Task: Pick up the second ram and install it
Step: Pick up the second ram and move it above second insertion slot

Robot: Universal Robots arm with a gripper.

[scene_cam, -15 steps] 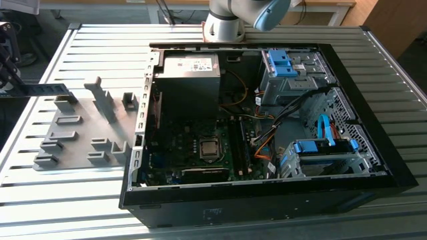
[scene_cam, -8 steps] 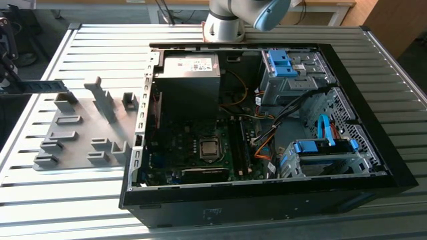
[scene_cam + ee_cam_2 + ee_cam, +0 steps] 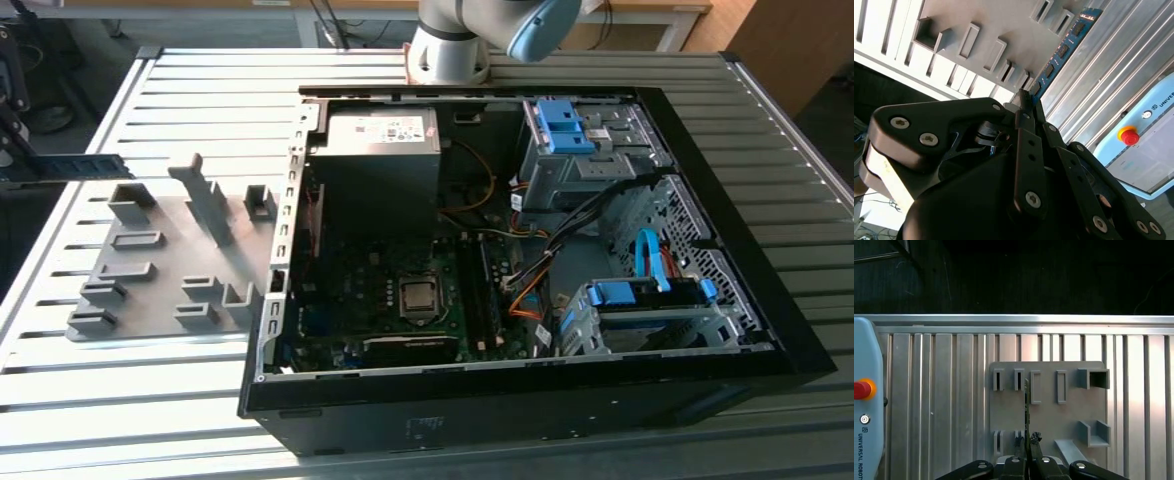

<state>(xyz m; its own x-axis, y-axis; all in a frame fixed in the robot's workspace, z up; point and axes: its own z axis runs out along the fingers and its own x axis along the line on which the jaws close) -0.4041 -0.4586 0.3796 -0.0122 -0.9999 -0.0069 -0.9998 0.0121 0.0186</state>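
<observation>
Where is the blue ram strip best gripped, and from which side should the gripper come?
Grip the second ram by its two flat faces at one short end, approaching along its length. It is thin and flat, so probably only the faces give hold; the gripper is shut there.

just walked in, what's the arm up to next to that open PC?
The arm's end effector is shut on one end of the second ram, so the blue strip sticks out from it beside the grey fixture plate on the slatted table. The open PC case sits to the exterior view's right of the plate. The ram is not in it yet.
</observation>
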